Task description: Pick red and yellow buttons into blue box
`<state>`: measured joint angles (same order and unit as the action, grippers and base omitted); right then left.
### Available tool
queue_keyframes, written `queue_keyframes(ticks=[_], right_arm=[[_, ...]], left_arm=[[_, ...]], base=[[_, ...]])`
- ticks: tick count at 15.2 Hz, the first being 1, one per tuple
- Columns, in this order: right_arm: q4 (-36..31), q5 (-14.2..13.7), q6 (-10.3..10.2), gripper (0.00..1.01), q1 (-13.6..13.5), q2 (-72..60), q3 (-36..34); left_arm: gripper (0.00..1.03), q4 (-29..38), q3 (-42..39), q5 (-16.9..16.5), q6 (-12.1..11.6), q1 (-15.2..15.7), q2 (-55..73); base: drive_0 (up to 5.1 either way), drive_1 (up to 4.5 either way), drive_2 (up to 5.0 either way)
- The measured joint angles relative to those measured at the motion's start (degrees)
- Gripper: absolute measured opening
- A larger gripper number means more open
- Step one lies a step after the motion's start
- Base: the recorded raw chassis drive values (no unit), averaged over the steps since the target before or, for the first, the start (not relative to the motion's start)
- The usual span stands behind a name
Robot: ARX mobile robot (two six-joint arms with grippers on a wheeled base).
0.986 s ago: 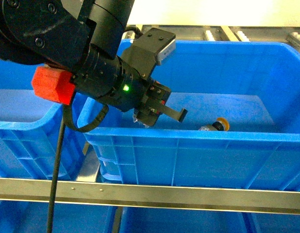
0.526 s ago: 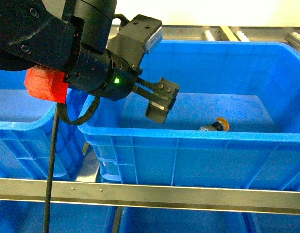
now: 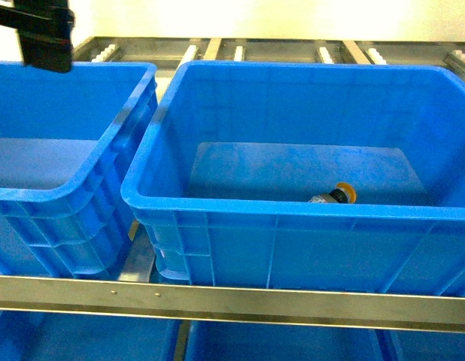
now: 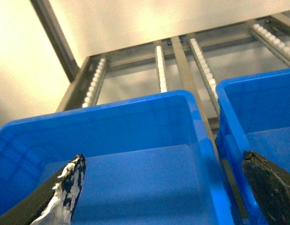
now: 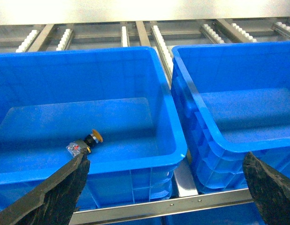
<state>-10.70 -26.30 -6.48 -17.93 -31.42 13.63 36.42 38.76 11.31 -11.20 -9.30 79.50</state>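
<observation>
yellow button (image 3: 340, 194) lies on its side in the box (image 3: 293, 218); both grippers, left (image 4: 168, 187) and right (image 5: 166, 190), gape wide, empty.

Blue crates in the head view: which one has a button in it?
The large middle blue box: the yellow button lies on its side on its floor. The left crate shows only bare floor.

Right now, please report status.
Both grippers open, empty. Yellow button lies on its side in blue box. Red button not seen. Nothing in the way.
</observation>
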Motion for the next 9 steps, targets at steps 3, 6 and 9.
queue_keyframes(ticks=[3, 6, 9], right_arm=[[0.0, 0.0, 0.0, 0.98, 0.0, 0.0, 0.0], [-3.8, 2.5, 0.7, 0.95, 0.9, 0.2, -1.0], [-7.3, 15.4, 5.1, 0.58, 7.6, 6.1, -6.5]], left_arm=[[0.98, -0.5, -14.6, 5.4, 0.2, -1.5, -15.2], [0.98, -0.3, -14.3, 5.6, 0.2, -1.4, -14.3], [0.70, 6.4, -20.5, -3.2, 7.9, 1.5, -18.5]], base=[[0.0, 0.00, 0.0], [0.0, 0.00, 0.0], [0.0, 0.00, 0.0]])
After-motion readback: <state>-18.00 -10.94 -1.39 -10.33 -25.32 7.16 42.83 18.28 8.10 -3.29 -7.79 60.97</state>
